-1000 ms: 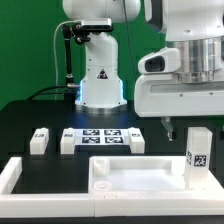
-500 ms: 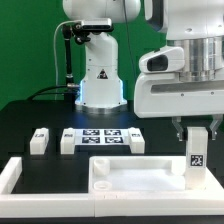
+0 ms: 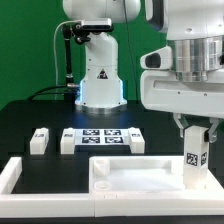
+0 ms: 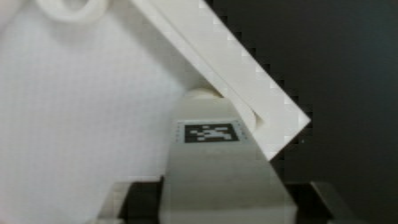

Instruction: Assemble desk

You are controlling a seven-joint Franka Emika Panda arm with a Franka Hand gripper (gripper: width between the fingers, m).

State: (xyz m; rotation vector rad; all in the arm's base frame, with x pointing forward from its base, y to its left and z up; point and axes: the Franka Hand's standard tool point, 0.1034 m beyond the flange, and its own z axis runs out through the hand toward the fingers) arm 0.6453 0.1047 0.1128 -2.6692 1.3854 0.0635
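The hand (image 3: 198, 132) pinches an upright tagged leg (image 3: 197, 163) by its upper end at the desk top's (image 3: 120, 160) corner on the exterior view's right, three other legs (image 3: 40, 140) sitting on the black tabletop (image 3: 25, 120) beyond.

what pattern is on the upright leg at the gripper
Black-and-white square tag on the white leg; clearest in the wrist view.

Upright leg (image 3: 197, 158) at desk top (image 3: 125, 181) corner — marker board (image 3: 103, 137) behind top, loose legs (image 3: 39, 140) flanking it.
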